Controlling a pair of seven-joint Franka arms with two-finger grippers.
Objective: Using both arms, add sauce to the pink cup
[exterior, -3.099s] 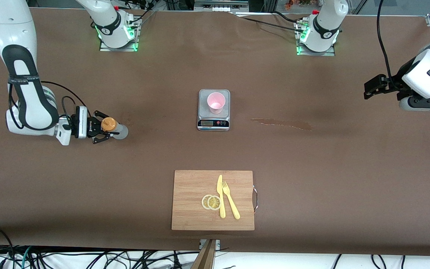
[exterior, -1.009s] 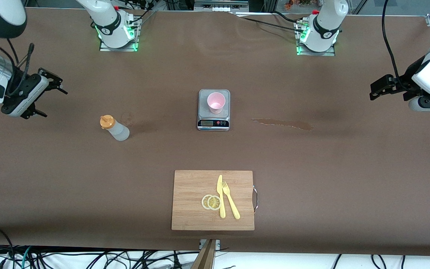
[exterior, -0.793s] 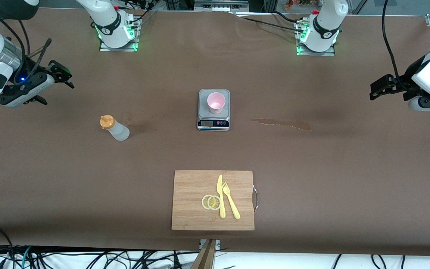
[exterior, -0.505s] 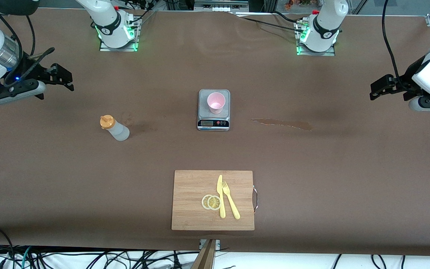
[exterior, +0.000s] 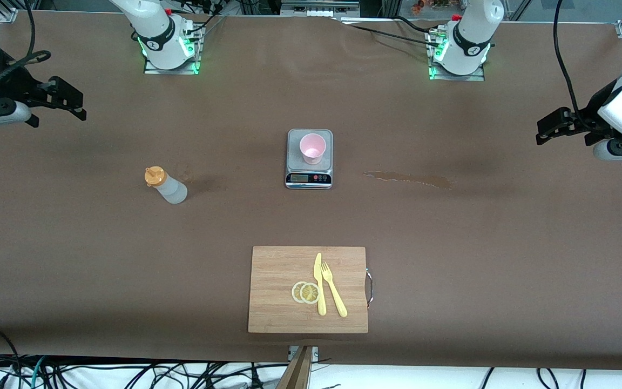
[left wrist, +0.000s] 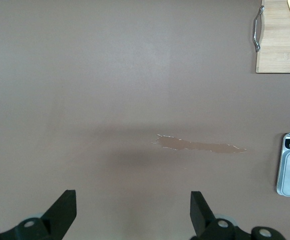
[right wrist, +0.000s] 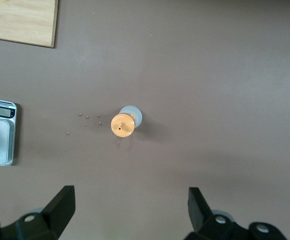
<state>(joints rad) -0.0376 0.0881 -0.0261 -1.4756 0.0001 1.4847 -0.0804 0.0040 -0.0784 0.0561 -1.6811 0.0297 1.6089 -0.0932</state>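
Squeeze bottle (exterior: 165, 185) stands alone mid-left of the frame on the tabletop (exterior: 451, 243), well apart from the open, empty right claw (exterior: 73, 102) at upper left; pink cup (exterior: 312, 148) sits on the scale (exterior: 309, 178), left claw (exterior: 546, 129) open at right edge.

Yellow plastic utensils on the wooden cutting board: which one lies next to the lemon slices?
The yellow plastic knife, plain-bladed, lies against the lemon slices; the pronged yellow plastic fork lies past it, toward the board's metal handle.
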